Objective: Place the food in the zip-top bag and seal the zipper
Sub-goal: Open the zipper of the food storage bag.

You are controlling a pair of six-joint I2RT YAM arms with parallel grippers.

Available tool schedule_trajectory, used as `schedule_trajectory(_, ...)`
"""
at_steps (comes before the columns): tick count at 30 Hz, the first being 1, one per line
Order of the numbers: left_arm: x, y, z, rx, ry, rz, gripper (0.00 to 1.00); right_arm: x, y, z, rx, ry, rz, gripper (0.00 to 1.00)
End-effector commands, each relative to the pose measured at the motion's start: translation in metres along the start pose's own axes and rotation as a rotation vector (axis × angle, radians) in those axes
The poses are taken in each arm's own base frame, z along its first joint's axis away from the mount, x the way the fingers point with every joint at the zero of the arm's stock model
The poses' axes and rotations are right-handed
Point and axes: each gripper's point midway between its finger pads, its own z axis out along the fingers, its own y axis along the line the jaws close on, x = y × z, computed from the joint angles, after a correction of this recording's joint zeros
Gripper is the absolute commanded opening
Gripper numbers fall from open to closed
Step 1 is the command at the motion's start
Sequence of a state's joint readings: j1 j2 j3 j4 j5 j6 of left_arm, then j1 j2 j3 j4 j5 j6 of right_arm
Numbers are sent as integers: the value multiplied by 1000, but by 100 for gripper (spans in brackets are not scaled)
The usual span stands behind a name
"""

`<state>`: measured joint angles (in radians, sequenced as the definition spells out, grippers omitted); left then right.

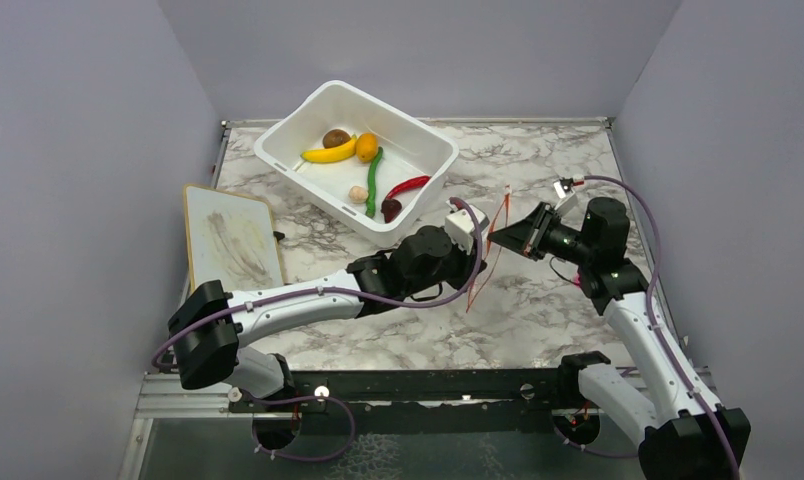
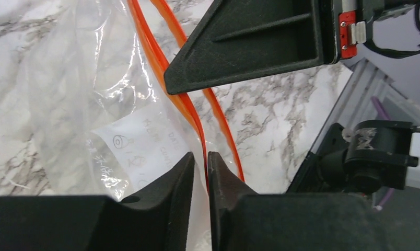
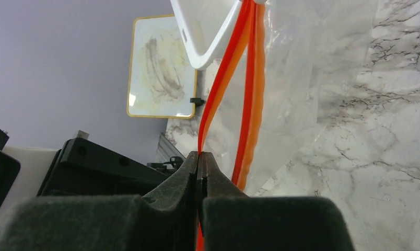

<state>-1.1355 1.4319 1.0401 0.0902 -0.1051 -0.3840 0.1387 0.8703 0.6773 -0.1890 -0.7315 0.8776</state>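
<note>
White tub [image 1: 323,195] and smudged yellow-framed board [image 1: 233,238] on marble table [image 1: 538,310]

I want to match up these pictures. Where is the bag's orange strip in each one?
Top view: the orange strip is a thin slanted line near the middle.
Left wrist view: the strip runs from the top down the middle.
Right wrist view: it drops from the top middle into the shut right claw.
Shared landmark: the marble table, in all three.
</note>
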Motion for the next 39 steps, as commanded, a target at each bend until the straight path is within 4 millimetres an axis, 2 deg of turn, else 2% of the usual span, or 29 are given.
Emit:
schedule_trajectory(1,-14,3,-2,-35,-40,9,11,3,3,0,-8,51,-74,1)
schedule_trajectory(3,-16,3,-5,-39,-47,5,0,5,2,1,-6,69,-82,1)
schedule_trajectory(5,-15,7,-7,-56,-50,4,0,4,-1,1,13,73,-90,4)
schedule_trajectory(8,-16,11,-10,-73,-58,4,0,-2,-3,-1,56,54,-121,20)
schedule_trajectory(11,-16,11,-11,-78,-60,0,0,-11,-1,-7,102,24,-144,29)
schedule_trajectory(15,-16,12,-11,-84,-62,-6,0,-17,-6,-15,186,-28,-93,31)
schedule_trajectory(20,-16,14,-10,-92,-65,-6,0,-15,-10,-19,236,-36,-20,33)
schedule_trajectory(23,-15,14,-11,-91,-63,-7,0,-23,-5,-24,275,-46,-14,35)
schedule_trajectory(27,-17,13,-12,-87,-72,-8,0,-27,-13,-28,332,-83,3,36)
schedule_trajectory(34,-18,15,-13,-95,-77,-4,0,-27,-16,-26,338,-80,-1,38)
schedule_trajectory(39,-26,10,-14,-79,-97,-16,0,-17,-30,-18,335,-42,19,37)
